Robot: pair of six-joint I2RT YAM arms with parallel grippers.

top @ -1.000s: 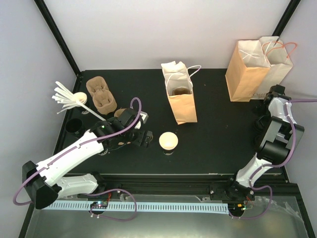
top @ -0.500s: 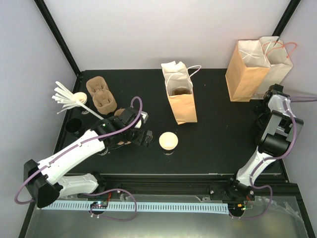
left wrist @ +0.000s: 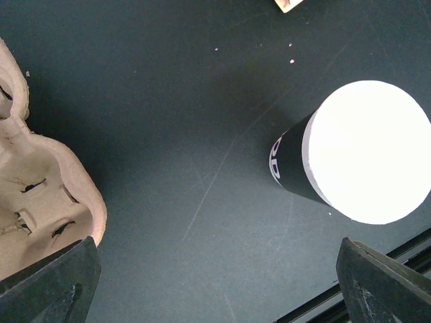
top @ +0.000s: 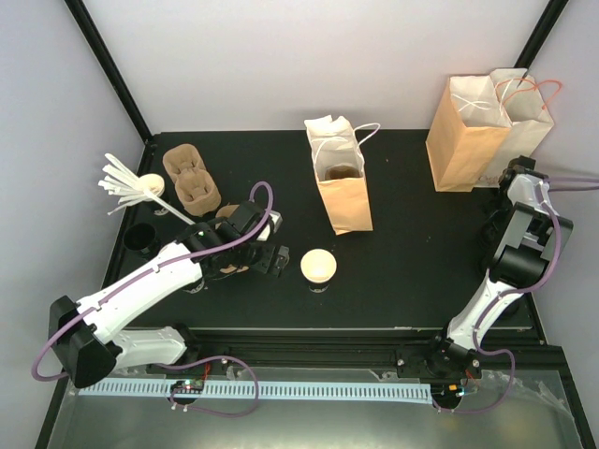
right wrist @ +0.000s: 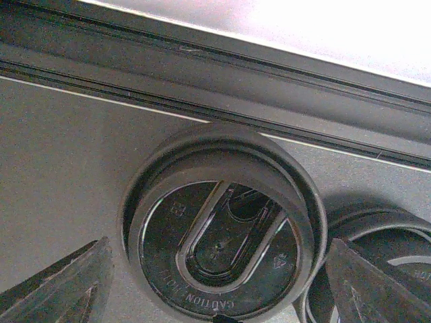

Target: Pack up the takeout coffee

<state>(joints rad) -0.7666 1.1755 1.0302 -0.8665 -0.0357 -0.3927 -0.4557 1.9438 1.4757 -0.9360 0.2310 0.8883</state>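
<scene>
1. Table [top: 421, 271] seen from above: your takeout coffee cup [top: 318, 266] stands upright near the front edge, its mouth open and pale. It is on the near side of the open brown paper bag [top: 344, 201] and apart from it. Your left gripper [top: 271, 259] hangs just left of the cup without touching it. A small black round thing [top: 140, 238] sits at the far left; you cannot tell what it is. Your right arm [top: 517, 257] bends down at the table's right edge, near two more standing bags [top: 463, 140].
2. Left wrist: the fingers [left wrist: 47, 289] sit in both lower corners, spread wide, with only bare table between them. The cup shows at the right, with a black wall, white print and a top glared white. A pulp cup carrier [left wrist: 40, 195] lies at the left edge.
3. Right wrist: your right gripper [right wrist: 219, 243] straddles a black sip lid [right wrist: 219, 222], jaws wide and close to its rim. You cannot tell whether they touch it, or whether a cup stands beneath. A second black lid [right wrist: 380, 266] lies partly behind the first.
</scene>
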